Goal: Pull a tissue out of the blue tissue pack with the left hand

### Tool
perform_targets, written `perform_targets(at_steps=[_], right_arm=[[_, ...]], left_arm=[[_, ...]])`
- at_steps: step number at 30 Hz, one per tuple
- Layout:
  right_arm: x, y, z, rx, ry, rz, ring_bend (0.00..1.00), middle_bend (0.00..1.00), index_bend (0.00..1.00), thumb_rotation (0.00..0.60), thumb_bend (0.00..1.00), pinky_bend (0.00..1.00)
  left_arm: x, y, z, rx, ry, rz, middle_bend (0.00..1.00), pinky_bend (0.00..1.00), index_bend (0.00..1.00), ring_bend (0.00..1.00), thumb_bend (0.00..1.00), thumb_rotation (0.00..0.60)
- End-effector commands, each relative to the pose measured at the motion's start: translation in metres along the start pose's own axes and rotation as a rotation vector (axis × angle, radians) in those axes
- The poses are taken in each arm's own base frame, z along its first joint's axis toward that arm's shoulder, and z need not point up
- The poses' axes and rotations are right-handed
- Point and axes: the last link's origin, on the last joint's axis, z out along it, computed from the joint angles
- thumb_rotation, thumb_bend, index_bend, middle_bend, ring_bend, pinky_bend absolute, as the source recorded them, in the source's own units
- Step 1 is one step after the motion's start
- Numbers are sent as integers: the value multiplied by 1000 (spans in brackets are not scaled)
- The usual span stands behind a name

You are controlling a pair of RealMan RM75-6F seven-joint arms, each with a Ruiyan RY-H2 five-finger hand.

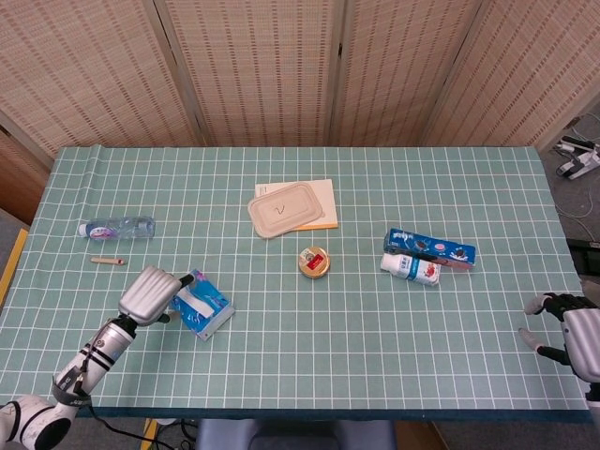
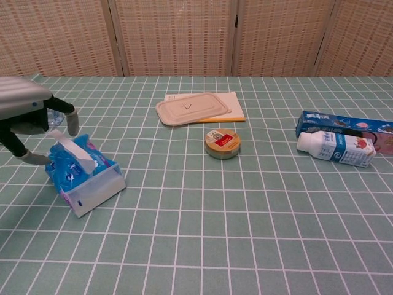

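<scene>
Backing green gridded table (image 1: 375, 319), woven screens (image 1: 262, 66).

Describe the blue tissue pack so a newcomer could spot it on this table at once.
Start at the green gridded table and go to its near-left corner, where the left hand hovers. The blue tissue pack lies right beside that hand. It is the only crinkly blue pouch, with a white tissue poking out of its top.

The left robot hand (image 1: 150, 292) has a ribbed silver-grey shell back and dark fingers tipped grey, on a silver forearm banded black. The right robot hand (image 1: 574, 330) looks alike.
</scene>
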Motion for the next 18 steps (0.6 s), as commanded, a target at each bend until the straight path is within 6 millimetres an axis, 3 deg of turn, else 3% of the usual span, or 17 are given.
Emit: perform_targets(at_steps=[1,9,18], right_arm=[[0,0,0,1,-2,0,443,508,494,600,166,467],[-1,0,1,1,-7,1,443,508,494,600,166,467],[-1,0,1,1,-12,3,443,508,494,600,165,467]], left_arm=[[-1,0,0,3,-1,1,1000,1000,544,1000,267,600],[-4,-1,1,9,-9,3,1000,1000,558,1000,438,600],[-6,-1,-1,10,1,-16,1000,1000,634,1000,537,600]])
